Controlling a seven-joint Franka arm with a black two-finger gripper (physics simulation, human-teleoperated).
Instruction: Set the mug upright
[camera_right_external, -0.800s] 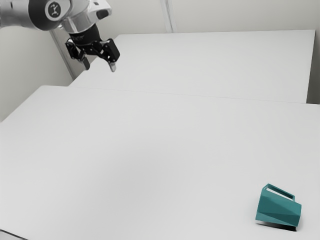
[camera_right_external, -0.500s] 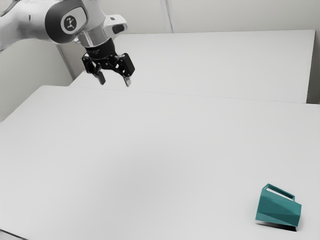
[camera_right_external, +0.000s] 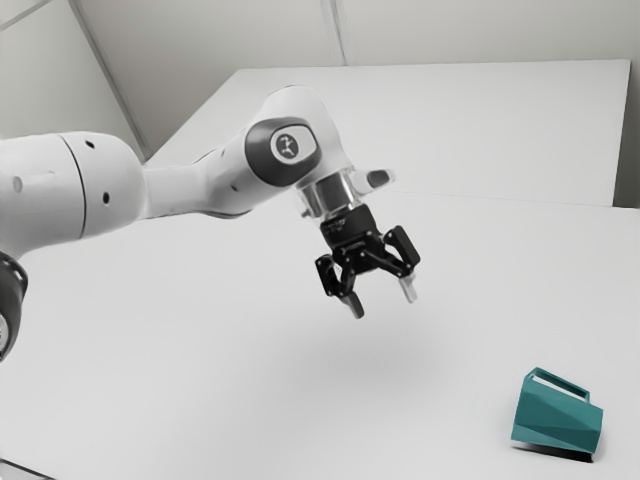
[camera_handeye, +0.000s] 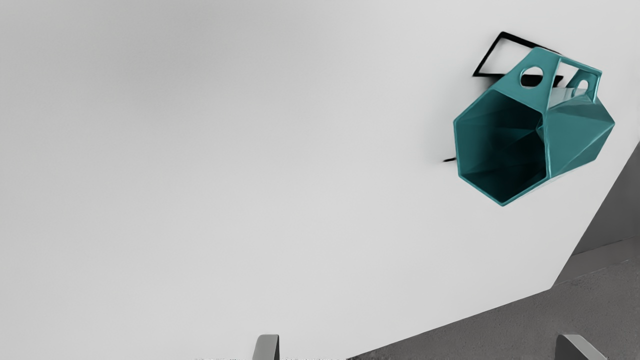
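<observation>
one teal mug (camera_right_external: 556, 417) lying on its side, one pincer (camera_right_external: 384, 306), spread apart

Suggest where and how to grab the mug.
I'd take the handle, coming down from above with my open hand, one finger on each side. The mug lies on its side, handle uppermost and off the table, so that part looks easiest to reach. Its mouth faces sideways, so the rim would probably be second choice.
</observation>
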